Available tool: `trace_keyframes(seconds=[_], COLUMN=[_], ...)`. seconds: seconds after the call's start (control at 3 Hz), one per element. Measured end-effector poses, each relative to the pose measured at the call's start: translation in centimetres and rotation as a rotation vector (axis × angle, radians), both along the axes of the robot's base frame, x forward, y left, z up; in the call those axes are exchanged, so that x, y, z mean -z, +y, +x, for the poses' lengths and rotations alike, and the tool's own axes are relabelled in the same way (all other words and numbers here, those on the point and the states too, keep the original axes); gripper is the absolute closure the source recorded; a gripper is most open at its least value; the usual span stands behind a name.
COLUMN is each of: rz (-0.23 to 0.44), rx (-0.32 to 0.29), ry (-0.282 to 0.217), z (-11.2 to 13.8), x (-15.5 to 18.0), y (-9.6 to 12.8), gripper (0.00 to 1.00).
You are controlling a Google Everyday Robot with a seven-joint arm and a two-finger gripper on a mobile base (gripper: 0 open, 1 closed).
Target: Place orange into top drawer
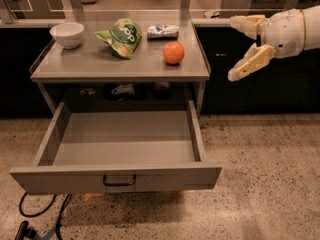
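Standing widest in view, the table (100, 69) carries everything on its grey top; below it the drawer (120, 144) is pulled fully out, its floor bare, its black handle (119, 180) centred on the front panel; the gripper (232, 48) hangs off the table's right side, near top height, fingers spread wide apart and holding nothing, tips pointing left toward the orange.

The bag (120, 36) lies crumpled mid-table; the bowl (67, 34) sits at the far left corner; the orange (173, 52) rests on the right part of the top, near the front edge, well apart from the bowl and just right of the bag.

It looks firm, light and smooth; being round, it will likely roll if nudged off-centre, so I would close the fingers across its widest middle, squarely, with modest force; the skin should bear that without bruising.

The packet (162, 31) lies just behind the orange, near but apparently not touching; a reach from the right looks clear of it, though one finger passing behind the fruit could clip it; the bag's right edge sits close enough to snag on an overshoot; the table's raised right lip is low; the drawer's open mouth offers a plain drop once the table edge is cleared.
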State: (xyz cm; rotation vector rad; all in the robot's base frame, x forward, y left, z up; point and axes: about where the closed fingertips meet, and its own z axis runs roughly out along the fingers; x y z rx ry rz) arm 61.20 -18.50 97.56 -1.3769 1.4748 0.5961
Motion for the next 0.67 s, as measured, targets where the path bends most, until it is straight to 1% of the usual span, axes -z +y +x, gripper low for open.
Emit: trace_keyframes(seconds=[0.33,0.67], rz=[-0.013,-0.087], rx=[0.006,0.107], ry=[-0.002,0.003], z=[0.2,4.6], x=[0.1,0.1], y=[0.3,0.8], gripper=[0.00,0.00])
